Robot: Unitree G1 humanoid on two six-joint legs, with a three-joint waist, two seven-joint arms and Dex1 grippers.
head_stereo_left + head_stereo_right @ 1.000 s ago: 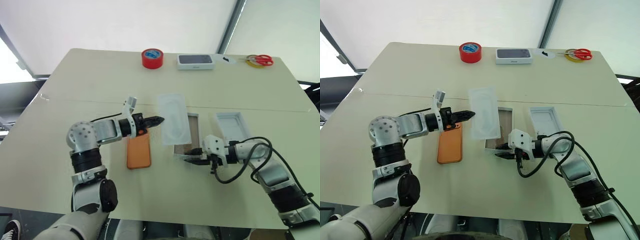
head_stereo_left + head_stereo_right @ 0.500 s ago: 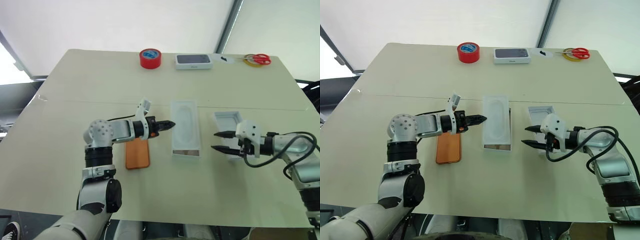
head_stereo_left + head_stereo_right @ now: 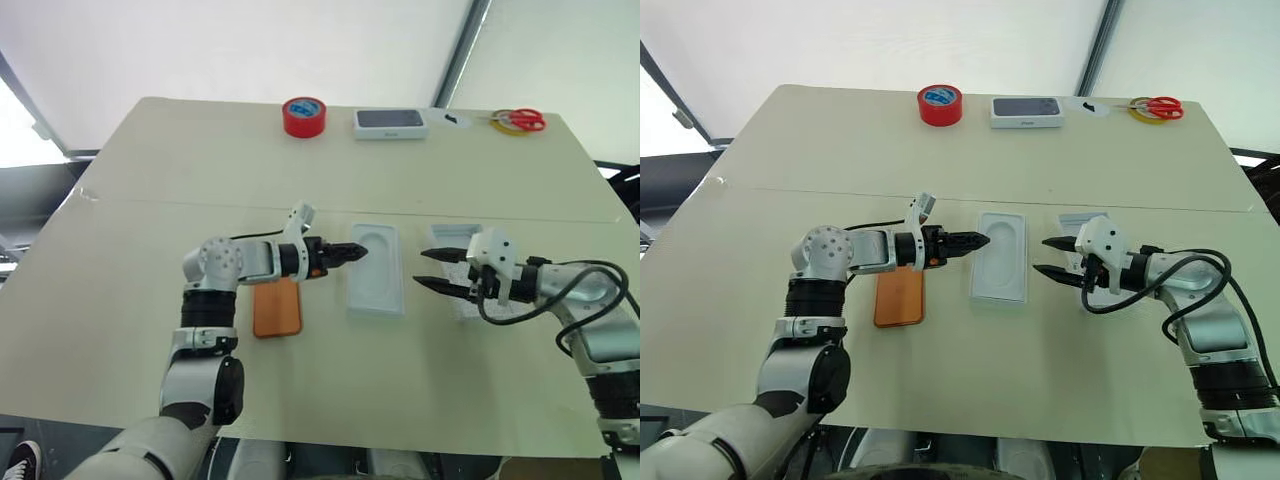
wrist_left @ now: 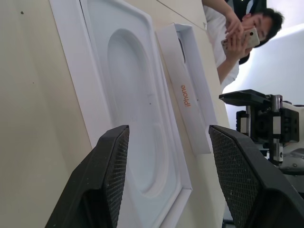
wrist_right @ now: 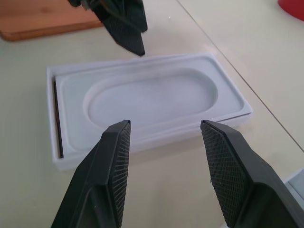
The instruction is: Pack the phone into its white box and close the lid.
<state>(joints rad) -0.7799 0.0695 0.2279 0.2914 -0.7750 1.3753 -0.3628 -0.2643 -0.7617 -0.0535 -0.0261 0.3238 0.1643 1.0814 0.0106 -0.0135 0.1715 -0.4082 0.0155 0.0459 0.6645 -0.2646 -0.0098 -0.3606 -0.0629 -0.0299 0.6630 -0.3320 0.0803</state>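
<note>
Packing is not started: the phone (image 3: 276,307) lies on the counter (image 3: 150,190), the white box (image 3: 377,282) holds its insert, the lid (image 3: 452,240) lies aside, and left gripper (image 3: 978,240) and right gripper (image 3: 1044,256) are released, empty.

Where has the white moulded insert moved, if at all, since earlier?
Yes: the insert, earlier tilted over the white box, now lies flat in it, right of the phone.

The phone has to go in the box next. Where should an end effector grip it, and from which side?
Probably across the orange phone's two long edges, coming from above. It lies flat on the table with its long sides bare, and the left end effector hangs open close by.
</note>
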